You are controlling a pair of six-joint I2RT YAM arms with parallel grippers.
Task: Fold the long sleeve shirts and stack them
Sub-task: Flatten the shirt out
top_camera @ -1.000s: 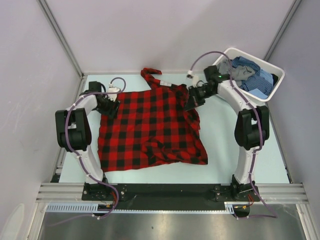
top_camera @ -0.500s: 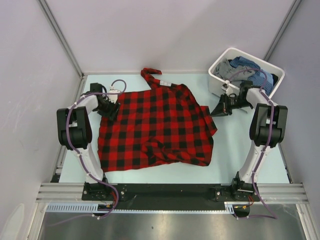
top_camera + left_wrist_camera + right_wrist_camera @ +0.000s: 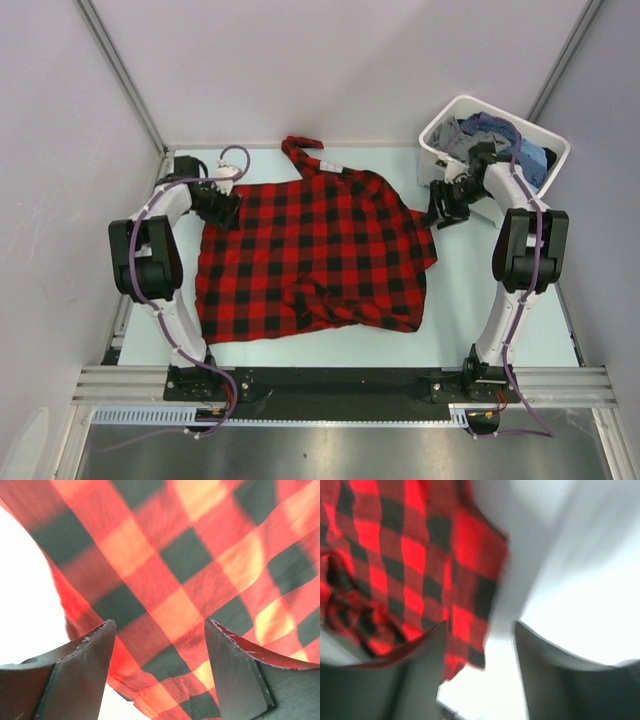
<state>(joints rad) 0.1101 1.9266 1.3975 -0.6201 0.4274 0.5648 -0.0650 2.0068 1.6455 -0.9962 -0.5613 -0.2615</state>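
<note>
Red-and-black check shirt (image 3: 315,255) is lying spread open across the middle of the table (image 3: 490,300), one sleeve trailing toward the upper centre and cloth bunching near the lower centre. Folding appears to be barely starting: no clean fold is showing and nothing is being stacked. Blue and grey shirts (image 3: 500,145) are waiting in the white tub (image 3: 548,137) at upper right. The left gripper (image 3: 222,205) is hovering spread over the shirt's upper-left corner; the right gripper (image 3: 440,212) is gaping, empty, beside its right edge.
</note>
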